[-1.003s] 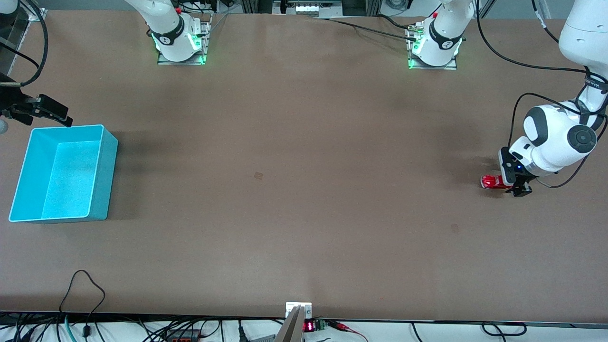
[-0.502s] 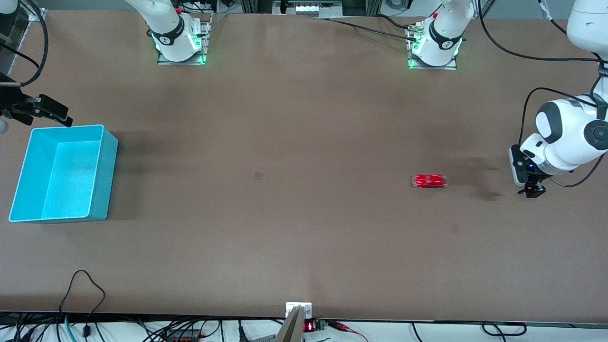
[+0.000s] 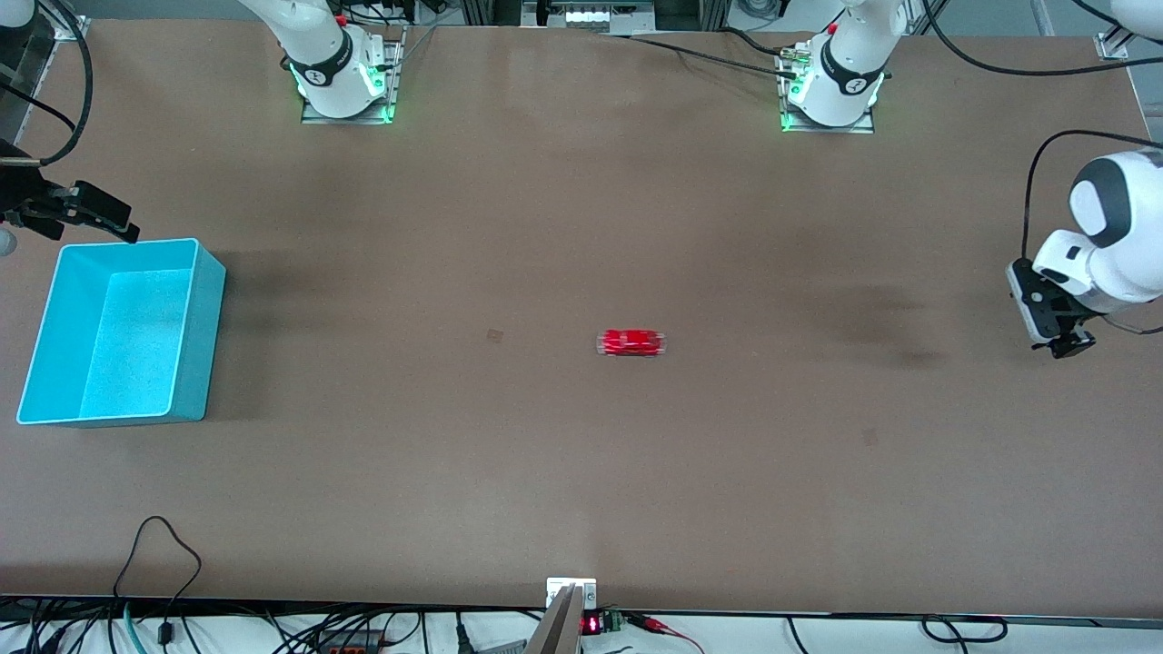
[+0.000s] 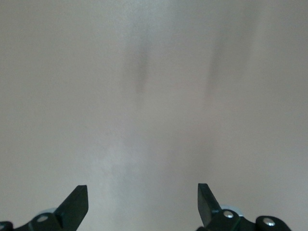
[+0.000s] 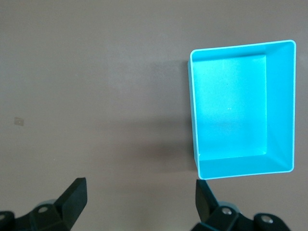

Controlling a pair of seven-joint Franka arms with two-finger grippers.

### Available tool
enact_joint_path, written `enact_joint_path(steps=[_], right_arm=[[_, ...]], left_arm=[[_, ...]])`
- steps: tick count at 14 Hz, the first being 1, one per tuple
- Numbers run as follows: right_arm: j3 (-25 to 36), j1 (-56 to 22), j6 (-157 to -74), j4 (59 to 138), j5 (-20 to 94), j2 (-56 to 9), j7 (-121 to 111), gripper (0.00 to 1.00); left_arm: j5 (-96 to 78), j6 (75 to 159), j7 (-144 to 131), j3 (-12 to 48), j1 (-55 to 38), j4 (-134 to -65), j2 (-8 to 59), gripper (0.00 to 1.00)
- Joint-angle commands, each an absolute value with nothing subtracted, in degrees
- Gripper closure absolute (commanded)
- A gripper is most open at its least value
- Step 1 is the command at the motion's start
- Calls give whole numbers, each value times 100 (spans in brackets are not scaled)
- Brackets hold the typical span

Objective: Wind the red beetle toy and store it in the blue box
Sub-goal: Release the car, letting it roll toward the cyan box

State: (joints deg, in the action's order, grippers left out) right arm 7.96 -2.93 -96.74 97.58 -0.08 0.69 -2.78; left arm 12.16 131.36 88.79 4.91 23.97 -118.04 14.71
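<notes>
Right gripper: jaws wide and empty, hanging over the bench beside the blue box at the right arm's end.
Red beetle toy: loose mid-bench, well apart from the box; blurred, likely rolling.
Left gripper: spread wide, empty, over bare bench at the left arm's end.
Risk: the toy may run off course or strike the box wall.

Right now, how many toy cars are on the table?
1. The red toy car sits alone near the middle of the table, outside the blue box, which stands at the right arm's end. No other car shows in the box.
</notes>
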Motion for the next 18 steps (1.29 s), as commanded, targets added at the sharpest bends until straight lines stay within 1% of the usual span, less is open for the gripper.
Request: enact_joint_path(steps=[1,5,7,12,14,17,18], right_arm=[[791,-290,-9650,9729,-26,79,-299,0],[791,-290,-9650,9729,-26,70,-299,0],[791,-272,-9659,9729,-26,70,-299,0],[791,-272,-9677,9729,-18,-70,-308,0],[791,-255,-9720,9721,-9,-166,-308,0],[808,-229,-9730,9721,-9,-237,-395,0],[809,-229,-9738,9729,0,-272,-404,0]], left_arm=[[1239,12194,8614,658,2426,-11278,1389,0],[1239,10849,7956,983,2426,-10452,1371,0],[1187,10548,7526,1072,2426,-10240,1301,0],[1003,9283,5552,1826,2426,-9450,1213,0],[984,8975,4470,2213,2426,-9203,1222,0],[949,8869,2914,2671,2408,-9053,1248,0],[845,8720,2500,2794,2400,-8853,1292,0]])
